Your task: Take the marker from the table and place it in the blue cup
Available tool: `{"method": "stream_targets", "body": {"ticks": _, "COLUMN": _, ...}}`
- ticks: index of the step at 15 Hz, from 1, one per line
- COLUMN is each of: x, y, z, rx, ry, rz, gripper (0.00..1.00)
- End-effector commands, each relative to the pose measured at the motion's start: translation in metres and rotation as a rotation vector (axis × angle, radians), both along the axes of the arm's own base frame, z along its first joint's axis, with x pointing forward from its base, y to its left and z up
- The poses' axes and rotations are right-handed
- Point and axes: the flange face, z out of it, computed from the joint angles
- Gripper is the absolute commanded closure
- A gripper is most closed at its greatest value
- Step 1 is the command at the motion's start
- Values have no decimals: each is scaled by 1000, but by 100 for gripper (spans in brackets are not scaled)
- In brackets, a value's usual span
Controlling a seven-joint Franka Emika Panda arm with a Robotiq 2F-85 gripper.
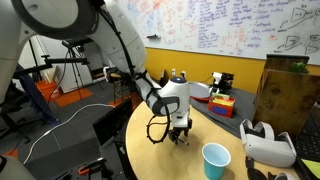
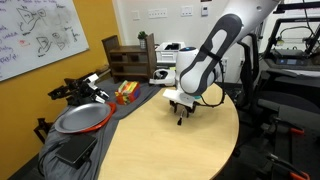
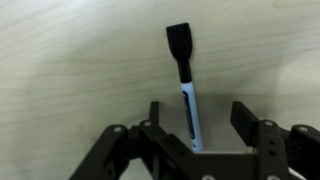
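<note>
Large round table (image 1: pixel 160 155) with a smooth light tan wooden top and a dark edge. It fills the lower half of both exterior views.

White Franka arm (image 2: pixel 215 45) bends down over the table, wrist pointing at the top. It is the only arm on the rig.

White headset (image 1: pixel 268 143) lies at the right edge of the frame, well apart from the work.

Small light blue plastic cup (image 1: pixel 216 160), round rim up, stands upright at lower right of the frame. It is near the gripper but apart from it, on the gripper's right in the frame. Nothing can be seen in the cup from this angle.

Black Robotiq gripper (image 3: pixel 198 118) is low over the wood, also seen at frame centre in an exterior view (image 1: pixel 181 135).

Thin marker (image 3: pixel 187 85), black cap and pale barrel with a dark stripe, lies flat on the table.
- In the wrist view its long axis runs almost straight up the frame, with a slight lean.
- The cap end points to upper centre, away from the palm. The barrel end runs down in between the fingers (image 3: pixel 154 115).
- The axis therefore crosses the closing line about square-on.
- The barrel sits off-centre, closer to the frame-left finger than to the frame-right one.

Jaws are spread wide and hold nothing, with wood visible on both sides of the barrel. The barrel seems clear of the frame-left finger, and the gap there is plain to see.

Judgement: a straight close should catch the barrel, and the nearer finger would probably nudge it across first.
</note>
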Motion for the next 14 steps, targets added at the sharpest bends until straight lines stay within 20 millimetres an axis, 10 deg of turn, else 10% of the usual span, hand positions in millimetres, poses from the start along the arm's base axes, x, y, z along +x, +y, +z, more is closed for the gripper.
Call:
{"method": "stream_targets", "body": {"ticks": 1, "x": 8, "y": 0, "z": -1, "rx": -4, "ry": 24, "rz": 21, "gripper": 51}}
{"method": "stream_targets", "body": {"ticks": 8, "x": 12, "y": 2, "z": 4, "rx": -7, "ry": 25, "rz": 23, "gripper": 100}}
{"method": "stream_targets", "body": {"ticks": 14, "x": 9, "y": 4, "z": 24, "rx": -42, "ry": -33, "rz": 37, "gripper": 97}}
